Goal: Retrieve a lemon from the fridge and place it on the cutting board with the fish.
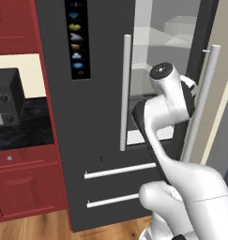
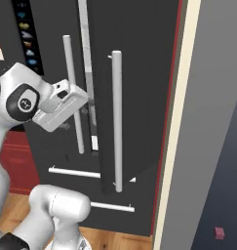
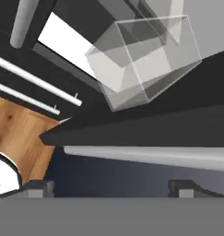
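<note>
The tall dark grey fridge [image 1: 103, 117] dominates the kitchen, its right door swung partly open on a pale interior with clear shelves. The left base view takes in the strip of icons [image 1: 77, 37] on the closed left door, that door's long white bar handle [image 1: 125, 93], the open door's own handle [image 1: 200, 103], and two drawer handles lower down. It also shows red cabinets [image 1: 21, 183], a black counter [image 1: 21, 124] and a dark microwave [image 1: 6, 96] to the fridge's left, all above a wooden floor [image 1: 35, 227]. The right base view instead looks along the outer face of the open door [image 2: 134, 88], with its bar handle [image 2: 117, 122] upright in front and a cream wall edge [image 2: 171, 146] just beside it; the white arm [image 2: 51, 110] reaches towards the gap between the doors. The hand view looks along the door's lower edge: a clear bin [image 3: 141, 60] hangs on the door's inner side, and the bar handle [image 3: 145, 154] runs across just above the pincer [image 3: 111, 186]. The pincer's two dark fingertips [image 3: 37, 186] stand wide apart, holding nothing, with the handle close before them and not between them. No lemon can be made out in the visible shelves or bin.
</note>
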